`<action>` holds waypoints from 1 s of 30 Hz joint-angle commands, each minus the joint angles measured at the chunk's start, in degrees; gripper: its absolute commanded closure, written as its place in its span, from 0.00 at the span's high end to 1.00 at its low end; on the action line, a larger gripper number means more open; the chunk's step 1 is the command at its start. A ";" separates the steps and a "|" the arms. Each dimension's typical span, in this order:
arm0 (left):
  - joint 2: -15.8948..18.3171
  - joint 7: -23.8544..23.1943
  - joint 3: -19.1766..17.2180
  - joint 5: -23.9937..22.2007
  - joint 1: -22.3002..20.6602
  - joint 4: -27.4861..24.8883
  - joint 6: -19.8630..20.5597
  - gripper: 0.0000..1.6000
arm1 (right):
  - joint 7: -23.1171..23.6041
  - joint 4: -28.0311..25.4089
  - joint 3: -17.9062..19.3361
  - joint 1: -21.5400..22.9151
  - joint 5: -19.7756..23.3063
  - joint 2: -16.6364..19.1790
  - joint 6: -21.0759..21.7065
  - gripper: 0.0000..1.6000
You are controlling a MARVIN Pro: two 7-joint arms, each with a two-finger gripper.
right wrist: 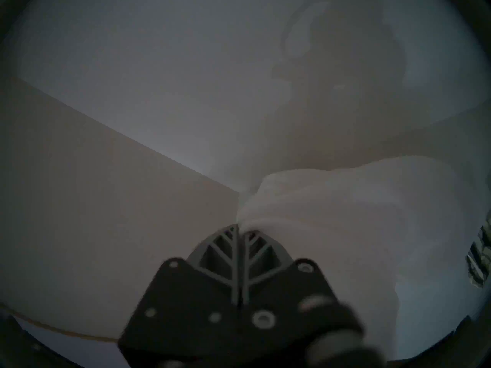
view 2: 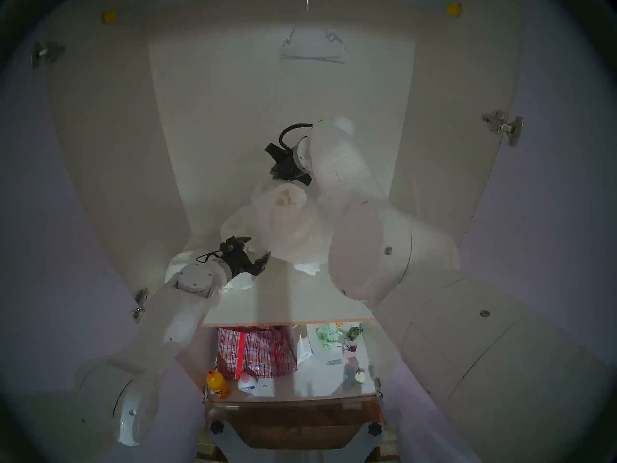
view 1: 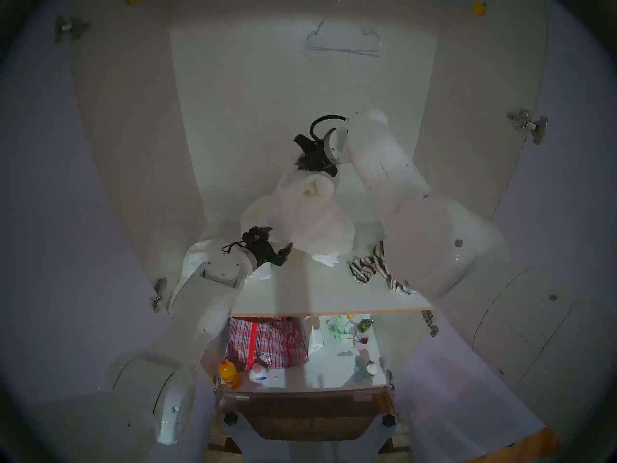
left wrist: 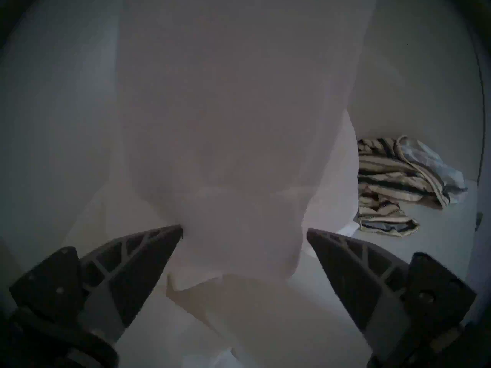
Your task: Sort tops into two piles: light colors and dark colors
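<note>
White top (view 1: 310, 215) hangs over the shelf (view 1: 320, 295), pinched in your right gripper (right wrist: 240, 230). Your left gripper (left wrist: 244, 234) stands spread beside it. Of the head views, only the left shows the striped top (view 1: 370, 265); your right arm hides it in the other.

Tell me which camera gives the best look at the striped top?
The left wrist view: there the striped top lies crumpled on the shelf, stripes sharp and unobstructed, with pale grey-blue cloth beside it. The left head view shows it smaller, partly behind the right arm. The right head view hides it. The right wrist view catches only a sliver at its edge.
</note>
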 commanded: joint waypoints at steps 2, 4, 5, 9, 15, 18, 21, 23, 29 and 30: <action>-1.06 -0.77 1.32 0.79 -6.90 1.28 -0.97 1.00 | 0.47 -4.84 0.76 1.45 1.10 -1.35 0.62 0.00; -1.36 -0.19 2.28 0.94 -8.97 3.82 -1.07 1.00 | 0.33 -5.64 1.15 1.27 1.18 -1.52 0.62 0.00; -1.55 0.04 2.25 0.83 -9.65 4.69 -1.10 1.00 | 0.15 -5.92 1.40 1.12 1.27 -1.53 0.62 0.00; -1.78 1.53 1.62 0.58 -12.23 8.44 -1.89 1.00 | -0.56 -7.82 2.04 -0.14 1.18 -1.49 0.62 0.00; -2.03 3.79 2.15 1.39 -15.11 12.04 -3.19 1.00 | -1.10 -11.66 2.52 -2.33 1.17 -2.80 0.62 0.00; -2.51 4.23 2.47 1.69 -15.66 12.98 -3.63 1.00 | -1.21 -14.35 2.44 -3.70 1.31 -4.12 0.62 0.00; -3.14 4.35 2.71 1.83 -16.01 14.04 -3.78 1.00 | -1.23 -16.51 2.19 -4.83 1.41 -5.44 0.62 0.00; -3.49 4.43 2.67 1.82 -16.31 14.89 -4.00 1.00 | -1.38 -18.22 2.16 -5.77 1.46 -6.28 0.62 0.00; -4.30 4.76 2.78 2.16 -17.24 16.69 -4.45 1.00 | -2.30 -24.61 2.07 -8.75 1.70 -9.20 0.62 0.00; -4.36 4.92 2.94 2.45 -17.53 16.94 -4.79 1.00 | -2.67 -26.16 2.03 -9.46 1.61 -9.30 0.62 0.00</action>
